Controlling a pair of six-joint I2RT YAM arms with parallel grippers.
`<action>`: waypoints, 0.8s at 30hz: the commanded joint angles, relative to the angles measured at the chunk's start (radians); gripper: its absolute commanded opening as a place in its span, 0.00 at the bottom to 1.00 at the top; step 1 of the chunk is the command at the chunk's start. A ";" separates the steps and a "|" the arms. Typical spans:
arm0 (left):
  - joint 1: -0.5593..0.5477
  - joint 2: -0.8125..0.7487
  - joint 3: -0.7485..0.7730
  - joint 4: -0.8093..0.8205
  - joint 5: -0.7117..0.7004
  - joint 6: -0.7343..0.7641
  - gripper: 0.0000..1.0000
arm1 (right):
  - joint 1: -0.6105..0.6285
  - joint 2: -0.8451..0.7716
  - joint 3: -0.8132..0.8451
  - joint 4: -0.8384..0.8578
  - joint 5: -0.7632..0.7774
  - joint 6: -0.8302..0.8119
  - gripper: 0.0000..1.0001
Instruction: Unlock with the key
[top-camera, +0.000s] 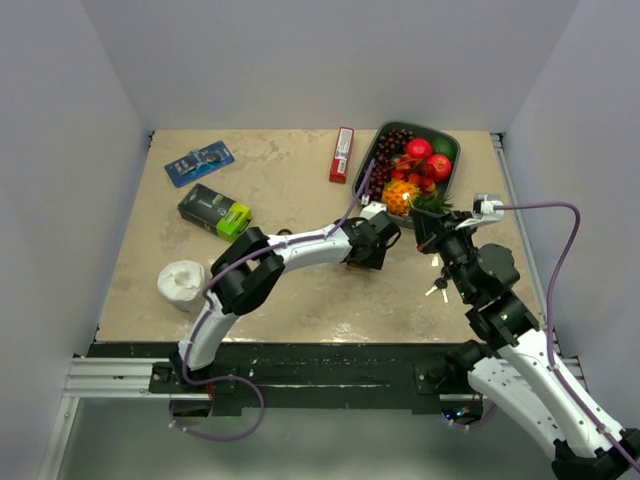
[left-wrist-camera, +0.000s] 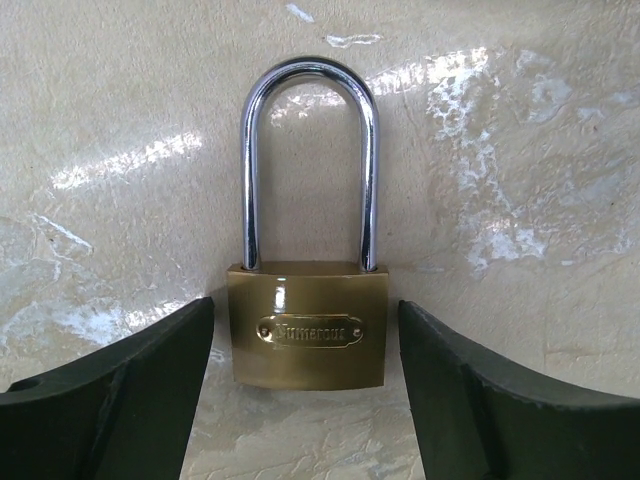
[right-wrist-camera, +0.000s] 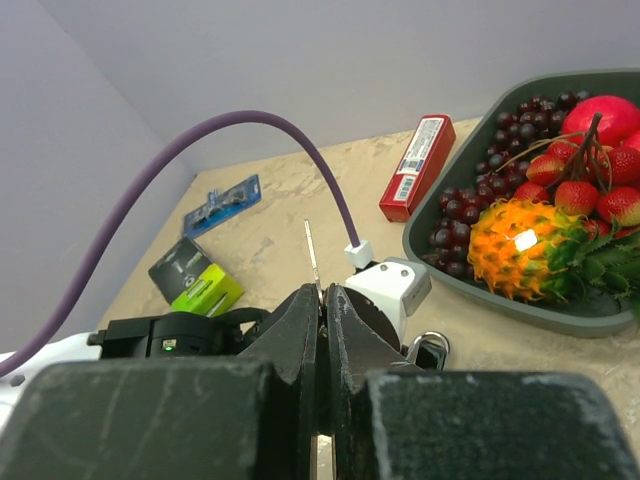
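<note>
Nearest to my left wrist camera are my own two dark fingers (left-wrist-camera: 130, 400), one in each lower corner of the view, and between them lies the padlock (left-wrist-camera: 307, 338). It lies flat on the table (left-wrist-camera: 520, 150), with the brass body toward me and the chrome shackle (left-wrist-camera: 310, 150) pointing away, seated in the body. My left gripper (top-camera: 372, 245) is spread wide. Each finger stands beside the body with a strip of table showing, so it touches nothing. From the top the lock is hidden under this gripper, near the fruit tray (right-wrist-camera: 500, 303).

My right gripper (right-wrist-camera: 322, 300) is pressed together on the key (right-wrist-camera: 312, 250), whose thin blade stands out past the fingertips, seen on its edge. It hovers just beside the left gripper, and what look like spare keys (top-camera: 437, 290) hang below it.

I judge that I am at the step of securing the lock, before the insertion. The keyhole I cannot see; probably it is in the bottom face of the body, which looks toward my left palm. So the next move asks me to close the left fingers squarely on the two sides of the body. Then I should lift or turn it until that face is free toward the right arm, and bring the blade in line with the slot. A small tilt could make it miss.
</note>
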 joint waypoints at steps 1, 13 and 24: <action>0.000 0.121 0.006 -0.154 0.026 0.022 0.78 | -0.002 -0.010 0.002 0.042 -0.009 0.008 0.00; -0.012 0.178 0.019 -0.226 0.027 0.033 0.68 | -0.002 -0.011 -0.004 0.051 -0.013 0.017 0.00; 0.000 0.170 -0.051 -0.202 -0.020 0.066 0.00 | 0.000 -0.021 0.016 -0.016 0.027 -0.008 0.00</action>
